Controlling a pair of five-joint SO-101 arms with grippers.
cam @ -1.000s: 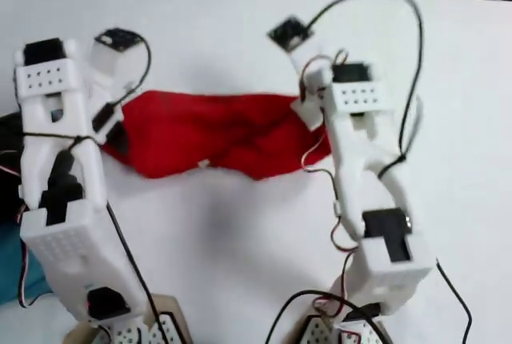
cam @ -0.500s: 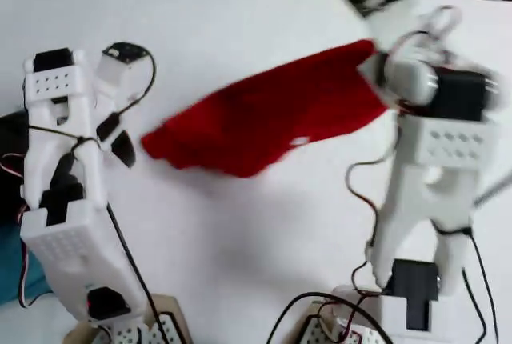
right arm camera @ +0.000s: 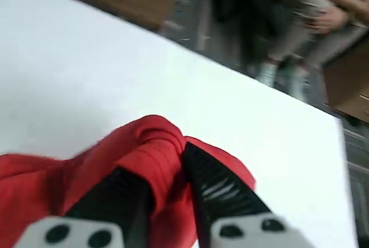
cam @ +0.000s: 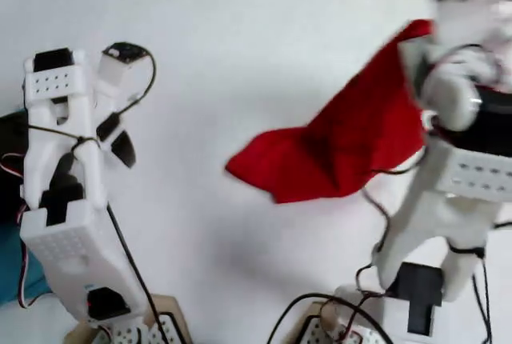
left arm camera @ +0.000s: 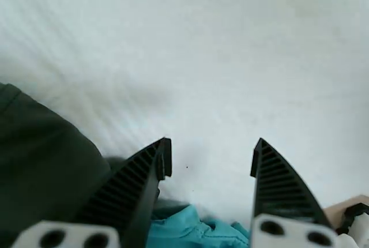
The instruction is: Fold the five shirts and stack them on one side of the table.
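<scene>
At the upper end of the red shirt (right arm camera: 151,157) I have the right gripper (right arm camera: 157,160) pinching a fold of the cloth, its two black fingers pressed in on either side of a red ridge that bulges up between them. From the high view the red shirt hangs from that grip near the right arm (cam: 448,200) and runs down as a long, crumpled wedge toward the middle of the tabletop (cam: 240,40). Its lower end is spread out and angular, with a soft shadow beneath it, and I cannot tell whether that end touches the surface. Well apart from the red shirt, on the opposite side, my left arm (cam: 64,200) stands over bare white tabletop. The left gripper (left arm camera: 212,144) is spread wide with nothing between its ribbed fingers, and white surface shows through the gap. Farther from the red shirt than that arm, a dark garment (left arm camera: 40,167) lies beside one finger of the left gripper, and a teal garment (left arm camera: 190,228) shows just beneath the fingers, next to the dark one. Both sit at the tabletop's edge on the left arm's side, well apart from the red shirt.
</scene>
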